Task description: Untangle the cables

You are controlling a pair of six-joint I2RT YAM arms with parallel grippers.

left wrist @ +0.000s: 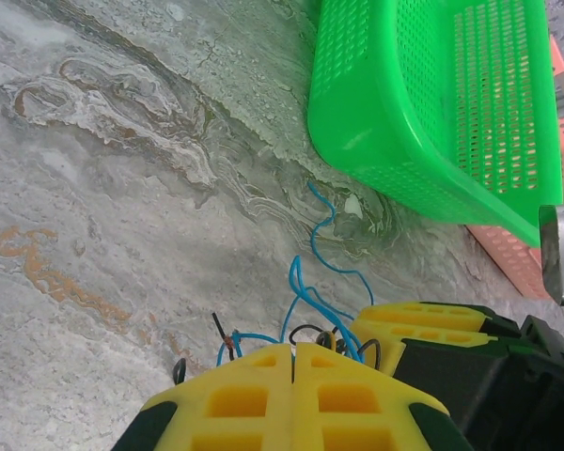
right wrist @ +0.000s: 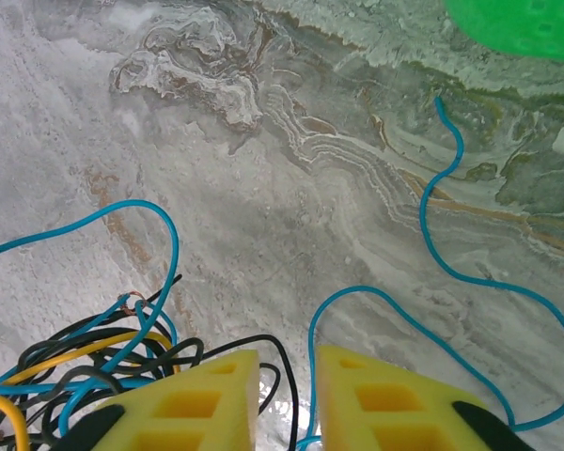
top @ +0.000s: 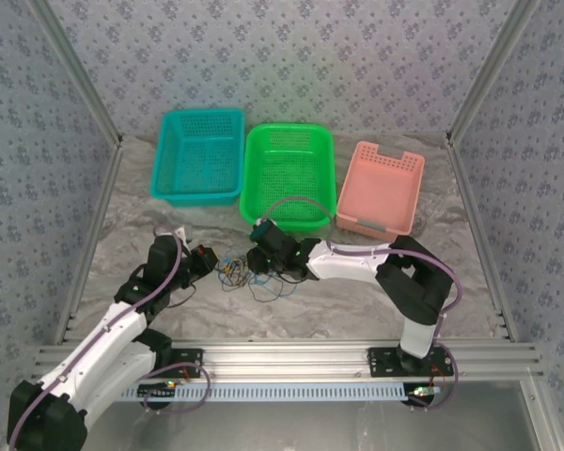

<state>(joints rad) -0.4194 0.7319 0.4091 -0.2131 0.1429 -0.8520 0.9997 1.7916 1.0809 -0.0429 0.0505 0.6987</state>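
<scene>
Early days here, operator: the cables (top: pixel 237 273) sit in one clump on the table (top: pixel 291 315), in front of the green basket (top: pixel 249 169) and between your two grippers. Blue, black and yellow strands loop through each other, and by my reading nothing is separated yet, so the whole job is left. Your left gripper (left wrist: pixel 291 348) has its pads pressed together right at the edge of the clump. Blue and black wires spring up just beyond its tips, but you can't tell whether one is pinched. Your right gripper (right wrist: pixel 289 362) stands slightly parted, and a long blue cable (right wrist: pixel 432 254) drops into the gap between its fingers, then snakes off toward the basket. The rest of the clump lies against one finger
</scene>
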